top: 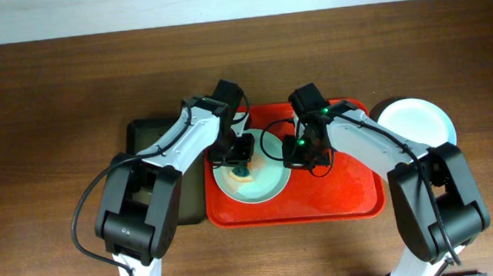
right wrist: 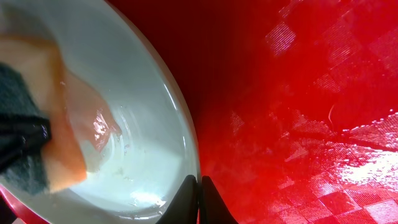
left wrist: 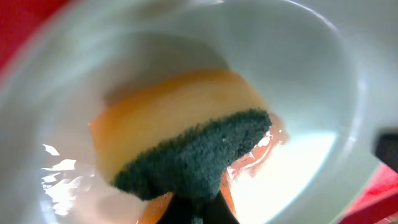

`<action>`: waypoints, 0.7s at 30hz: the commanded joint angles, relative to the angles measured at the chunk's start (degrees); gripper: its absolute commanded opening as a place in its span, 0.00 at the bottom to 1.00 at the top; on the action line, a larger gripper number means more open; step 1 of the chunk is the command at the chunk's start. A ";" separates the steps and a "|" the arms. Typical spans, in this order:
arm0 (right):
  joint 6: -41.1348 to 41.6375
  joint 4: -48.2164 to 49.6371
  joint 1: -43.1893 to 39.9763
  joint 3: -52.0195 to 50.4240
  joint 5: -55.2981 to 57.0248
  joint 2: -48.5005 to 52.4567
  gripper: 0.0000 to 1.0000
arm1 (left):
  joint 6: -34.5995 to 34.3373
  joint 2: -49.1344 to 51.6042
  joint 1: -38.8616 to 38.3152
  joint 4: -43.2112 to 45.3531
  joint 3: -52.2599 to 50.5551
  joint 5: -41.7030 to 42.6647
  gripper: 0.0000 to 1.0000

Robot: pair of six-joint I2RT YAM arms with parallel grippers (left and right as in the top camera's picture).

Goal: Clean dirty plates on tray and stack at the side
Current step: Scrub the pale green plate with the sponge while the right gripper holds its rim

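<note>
A pale mint-blue plate (top: 263, 187) lies in the left half of the red tray (top: 346, 196). My left gripper (top: 241, 162) is shut on a yellow sponge with a green scrub side (left wrist: 180, 130) and presses it on the plate's inside (left wrist: 298, 74). A wet pinkish film (left wrist: 268, 142) shows beside the sponge. My right gripper (right wrist: 199, 186) is shut on the plate's right rim (right wrist: 186, 124), over the tray floor (right wrist: 298, 93). The sponge (right wrist: 56, 137) also shows in the right wrist view. Two more plates (top: 415, 119) sit stacked to the right of the tray.
A dark green-black tray (top: 146, 136) lies left of the red tray, partly under my left arm. The right half of the red tray is wet and bare. Brown tabletop surrounds both trays.
</note>
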 commanded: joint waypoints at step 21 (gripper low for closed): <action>0.04 0.24 0.37 -0.52 0.00 0.20 0.04 | 0.39 3.87 -4.68 -2.25 -0.42 -0.48 0.00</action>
